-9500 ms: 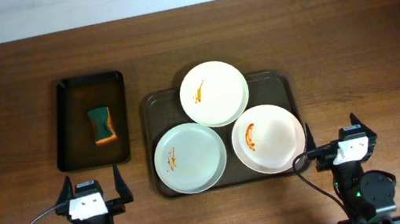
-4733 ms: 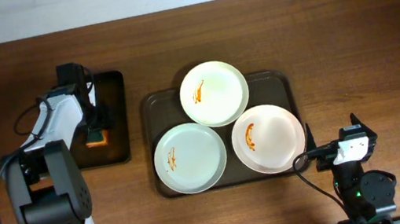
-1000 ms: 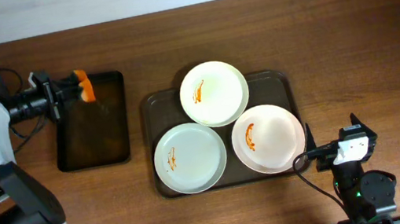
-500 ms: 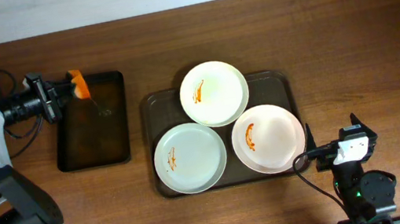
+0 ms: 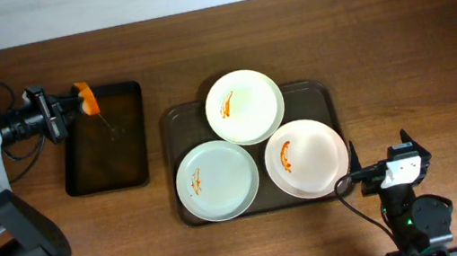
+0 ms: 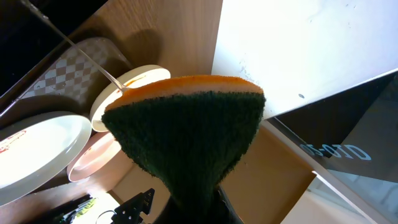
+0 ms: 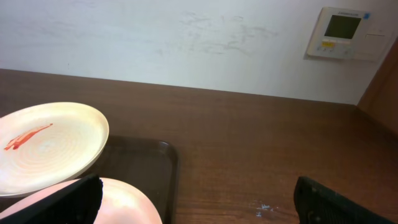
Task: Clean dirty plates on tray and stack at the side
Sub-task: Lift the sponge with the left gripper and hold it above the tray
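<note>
Sponge (image 5: 88,97) sat clamped in the left claw (image 5: 71,104) above the black tray's (image 5: 107,164) far left corner. Near three smeared plates (image 5: 249,111), the right claw (image 5: 381,158) stood wide.

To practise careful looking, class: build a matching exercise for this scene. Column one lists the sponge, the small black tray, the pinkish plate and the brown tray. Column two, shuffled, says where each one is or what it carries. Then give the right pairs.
Column one:
1. sponge
2. black tray
3. pinkish plate
4. brown tray

Column two:
A. carries three plates
B. gripped in the left tool
C. sits at the brown tray's near right corner
D. lies left of the brown tray

Pairs: 1-B; 2-D; 3-C; 4-A
</note>
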Tool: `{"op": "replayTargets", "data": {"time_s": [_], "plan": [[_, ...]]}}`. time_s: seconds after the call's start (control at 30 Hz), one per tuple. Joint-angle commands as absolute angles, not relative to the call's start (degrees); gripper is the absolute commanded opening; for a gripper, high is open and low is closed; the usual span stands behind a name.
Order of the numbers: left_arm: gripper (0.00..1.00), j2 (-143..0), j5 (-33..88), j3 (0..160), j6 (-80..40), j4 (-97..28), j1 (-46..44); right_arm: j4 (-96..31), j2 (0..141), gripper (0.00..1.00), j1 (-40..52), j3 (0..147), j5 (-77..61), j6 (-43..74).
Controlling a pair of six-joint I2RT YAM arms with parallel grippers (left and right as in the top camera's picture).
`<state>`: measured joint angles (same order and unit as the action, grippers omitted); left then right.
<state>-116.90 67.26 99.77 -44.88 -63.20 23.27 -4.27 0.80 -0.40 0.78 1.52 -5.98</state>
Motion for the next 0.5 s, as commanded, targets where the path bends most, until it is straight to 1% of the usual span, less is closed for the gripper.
{"op": "replayTargets", "data": {"time_s": [0.0,0.07,0.13,0.17,0.2,0.27,0.3,0.33,0.37,0.4,0.47], "plan": [[0.0,-115.4,65.4,100.7,-45.3,-63.3,23.5,-4.5,0.5,0.98,-0.8,0.3,2.0,-5.8],[0.0,-115.4,58.2,100.7,-40.8,-63.3,23.5,-4.5,0.5,0.98,-0.8,0.3,2.0,-5.8],[0.0,-115.4,45.4,100.7,-31.7,-63.0,23.1,-4.5,0.5,0.98,-0.8,0.3,2.0,-5.7],[0.0,-115.4,41.6,100.5,-28.0,-62.7,22.7,-4.5,0.5,0.98,-0.8,0.3,2.0,-5.8],[0.0,-115.4,39.8,100.2,-26.9,-63.0,22.4,-4.5,0.5,0.98,-0.8,0.3,2.0,-5.8],[0.0,-115.4,44.4,99.9,-26.9,-64.1,22.1,-4.5,0.5,0.98,-0.8,0.3,2.0,-5.8],[0.0,-115.3,49.0,99.9,-26.3,-64.1,22.1,-4.5,0.5,0.98,-0.8,0.3,2.0,-5.8],[0.0,-114.9,56.9,100.4,-23.9,-62.8,22.2,-4.5,0.5,0.98,-0.8,0.3,2.0,-5.8],[0.0,-114.4,62.5,101.7,-21.7,-62.5,22.2,-4.5,0.5,0.98,-0.8,0.3,2.0,-5.8],[0.0,-113.6,65.0,103.6,-19.9,-63.0,22.2,-4.5,0.5,0.98,-0.8,0.3,2.0,-5.8],[0.0,-110.1,60.4,109.7,-19.6,-66.2,22.2,-4.5,0.5,0.98,-0.8,0.3,2.0,-5.7]]}}
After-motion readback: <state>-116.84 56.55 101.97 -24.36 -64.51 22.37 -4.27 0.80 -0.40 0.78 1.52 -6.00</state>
